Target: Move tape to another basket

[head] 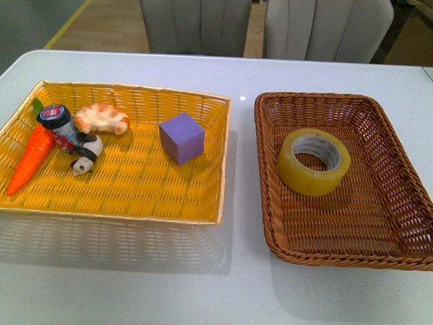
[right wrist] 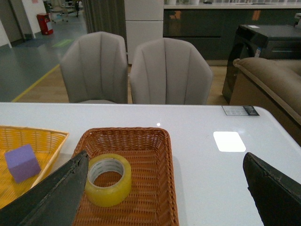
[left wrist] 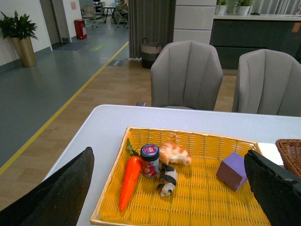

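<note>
The tape (head: 314, 162), a yellowish translucent roll with a white printed core, lies flat in the dark brown wicker basket (head: 260, 135) on the right of the white table. Neither gripper shows in the front view. In the right wrist view my right gripper (right wrist: 165, 157) is open and empty. It is held back from and above the tape (right wrist: 108, 180) and the brown basket (right wrist: 169, 188), with its dark fingers (right wrist: 56, 197) wide apart. My left gripper (left wrist: 168, 155) is open and empty, held back from the yellow basket (left wrist: 113, 174).
The yellow woven basket (head: 223, 169) on the left holds a carrot (head: 30, 159), a small jar (head: 59, 125), a panda figure (head: 86, 157), a croissant (head: 101, 117) and a purple cube (head: 181, 137). Two grey chairs (head: 196, 24) stand behind the table.
</note>
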{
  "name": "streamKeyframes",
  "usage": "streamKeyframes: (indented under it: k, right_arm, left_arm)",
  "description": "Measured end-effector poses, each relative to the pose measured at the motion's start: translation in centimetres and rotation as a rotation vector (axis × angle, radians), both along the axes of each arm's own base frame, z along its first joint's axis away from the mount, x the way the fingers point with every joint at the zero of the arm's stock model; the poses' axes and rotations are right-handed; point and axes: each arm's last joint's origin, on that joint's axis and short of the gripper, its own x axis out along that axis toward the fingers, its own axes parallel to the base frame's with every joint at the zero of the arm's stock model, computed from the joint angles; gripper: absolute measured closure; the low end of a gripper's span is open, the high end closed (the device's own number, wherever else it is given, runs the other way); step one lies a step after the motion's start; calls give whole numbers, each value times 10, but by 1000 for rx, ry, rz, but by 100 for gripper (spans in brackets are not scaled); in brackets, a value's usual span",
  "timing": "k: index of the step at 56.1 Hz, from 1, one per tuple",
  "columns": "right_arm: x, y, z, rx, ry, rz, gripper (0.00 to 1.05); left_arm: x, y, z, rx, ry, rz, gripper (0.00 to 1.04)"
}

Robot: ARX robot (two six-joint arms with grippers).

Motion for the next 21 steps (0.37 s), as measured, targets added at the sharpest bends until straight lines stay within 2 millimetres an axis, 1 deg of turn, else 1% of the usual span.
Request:
streamKeyframes:
  k: [21]
  right_arm:
    - [0, 0, 0, 0, 0, 0, 9]
  left_arm:
    - [0, 0, 0, 0, 0, 0, 9]
